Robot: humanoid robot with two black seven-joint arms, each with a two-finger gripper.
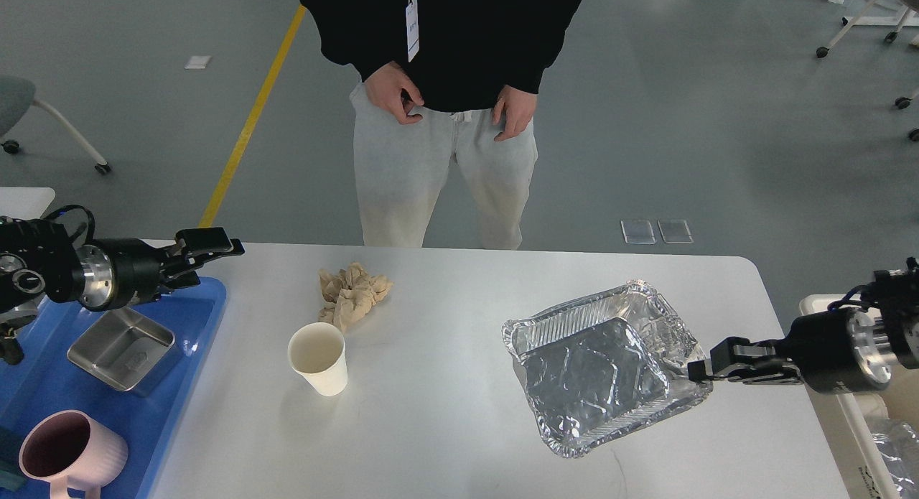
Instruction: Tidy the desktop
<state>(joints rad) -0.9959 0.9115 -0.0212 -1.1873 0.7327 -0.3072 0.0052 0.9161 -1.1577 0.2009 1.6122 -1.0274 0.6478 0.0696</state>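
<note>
Gripping the foil tray (596, 373) by its right rim above the desktop (445, 427): right gripper (695, 370) closed there. Thin, crumple-prone, light; best held at the rolled rim. Left gripper (215, 251) open, empty, above the blue tray (194, 319).

The table (459, 427) is plain white with a few faint dark scuffs. On it, the crumpled napkin (353, 292) is tan, the paper cup (319, 357) off-white, and above it the foil tray (602, 366) shiny silver with ribbed, wrinkled walls. The plastic tray (43, 384) is bright blue; in it lie a dull grey metal dish (120, 348) and a pale pink mug (68, 452), darker mauve inside. Both end effectors, left (208, 251) and right (707, 368), are black. The floor (682, 126) is grey with a yellow stripe (251, 118).
</note>
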